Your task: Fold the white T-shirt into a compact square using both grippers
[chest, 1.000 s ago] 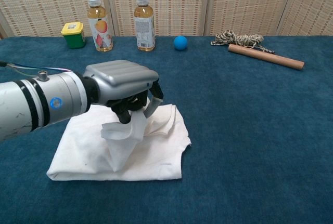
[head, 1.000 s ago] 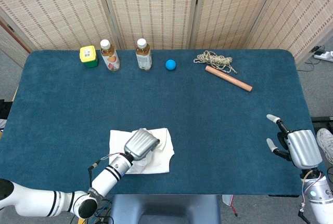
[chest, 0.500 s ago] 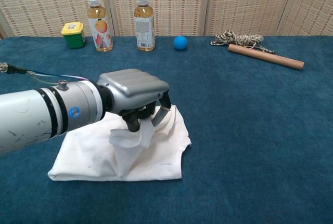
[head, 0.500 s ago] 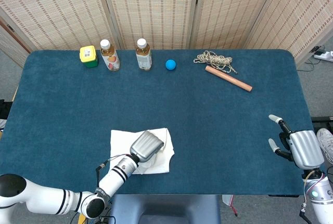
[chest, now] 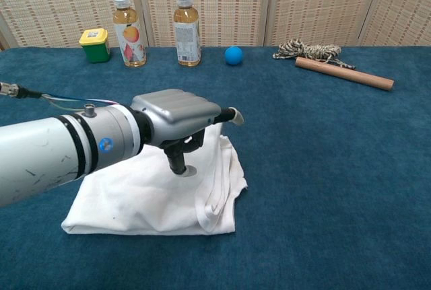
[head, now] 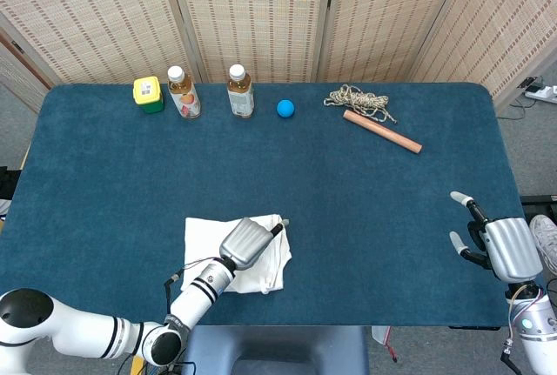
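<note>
Hidden or unclear: the left hand [chest: 180, 118] covers the middle of the white T-shirt [chest: 128, 199] in both views — the cloth under its palm cannot be seen. In the head view only the back of this hand and one outstretched finger show. The right arm is cut off at the lower right corner of the head view, and the chest view does not show the right hand at all.

T-shirt position: it lies as a roughly square folded bundle on the blue table [head: 348, 192], near the front edge and left of centre. Its right side shows a rolled, layered fold.

T-shirt and left hand: the hand sits directly over the shirt's upper right part, the forearm reaching in from the lower left.

Left hand: fingers extended, one stretched out toward the right past the shirt's edge; the thumb points down with its tip touching the cloth. It grips nothing.

Right hand [head: 492, 240]: well apart from the shirt, at the table's right front edge — fingers spread, holding nothing.

Far edge: a yellow-lidded green jar [head: 148, 94], two bottles [head: 211, 90], a blue ball [head: 285, 108], a coil of rope [head: 359, 99] and a wooden stick [head: 381, 131].
</note>
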Robot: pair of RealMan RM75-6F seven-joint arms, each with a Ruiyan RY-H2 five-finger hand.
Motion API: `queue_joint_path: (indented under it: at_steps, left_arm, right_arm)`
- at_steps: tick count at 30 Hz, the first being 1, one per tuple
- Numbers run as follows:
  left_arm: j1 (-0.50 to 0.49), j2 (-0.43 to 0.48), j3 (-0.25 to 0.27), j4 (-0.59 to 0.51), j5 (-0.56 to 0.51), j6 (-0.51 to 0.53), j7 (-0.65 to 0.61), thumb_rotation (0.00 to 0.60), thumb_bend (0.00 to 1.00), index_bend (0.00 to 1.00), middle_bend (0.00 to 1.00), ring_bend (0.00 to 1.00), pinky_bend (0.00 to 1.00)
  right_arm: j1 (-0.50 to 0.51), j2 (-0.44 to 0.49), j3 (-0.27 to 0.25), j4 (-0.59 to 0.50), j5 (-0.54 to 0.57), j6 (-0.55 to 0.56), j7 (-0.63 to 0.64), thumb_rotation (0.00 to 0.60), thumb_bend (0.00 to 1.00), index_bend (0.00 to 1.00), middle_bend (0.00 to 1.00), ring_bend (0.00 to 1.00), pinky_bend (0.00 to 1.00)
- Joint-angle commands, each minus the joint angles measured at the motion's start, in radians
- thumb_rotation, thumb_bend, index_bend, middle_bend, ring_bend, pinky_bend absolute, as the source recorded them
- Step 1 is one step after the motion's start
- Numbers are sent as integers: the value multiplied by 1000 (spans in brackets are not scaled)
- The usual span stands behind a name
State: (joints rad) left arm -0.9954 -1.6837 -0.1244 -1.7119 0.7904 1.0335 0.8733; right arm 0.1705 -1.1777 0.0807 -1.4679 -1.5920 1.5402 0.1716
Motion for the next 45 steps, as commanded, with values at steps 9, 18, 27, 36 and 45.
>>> queue_joint_path:
  at_steps: [9, 18, 27, 36, 45]
  left_arm:
    - [35, 17, -23, -35, 67, 47, -113, 600, 298, 103, 933, 831, 998]
    - [86, 88, 58, -103, 137, 71, -129, 600, 298, 109, 931, 831, 998]
    - [230, 175, 81, -127, 269, 231, -292, 600, 298, 141, 929, 831, 998]
    - [380, 322, 120, -119, 377, 348, -440, 600, 298, 230, 837, 726, 974]
    - [532, 404, 138, -46, 424, 467, -558, 600, 298, 324, 716, 574, 854]
  right_arm:
    - [-2, 4, 5, 0, -1, 6, 8, 600, 353, 204, 930, 945, 966]
    - [-4, -2, 1, 7, -8, 9, 16, 600, 353, 206, 929, 944, 966]
    - [7, 32, -23, -11, -47, -16, 6, 600, 358, 276, 922, 942, 966]
    - [18, 57, -41, -27, -75, -35, -19, 600, 406, 350, 820, 833, 938]
    - [-6, 77, -39, -19, -23, -38, -28, 600, 480, 405, 636, 609, 696]
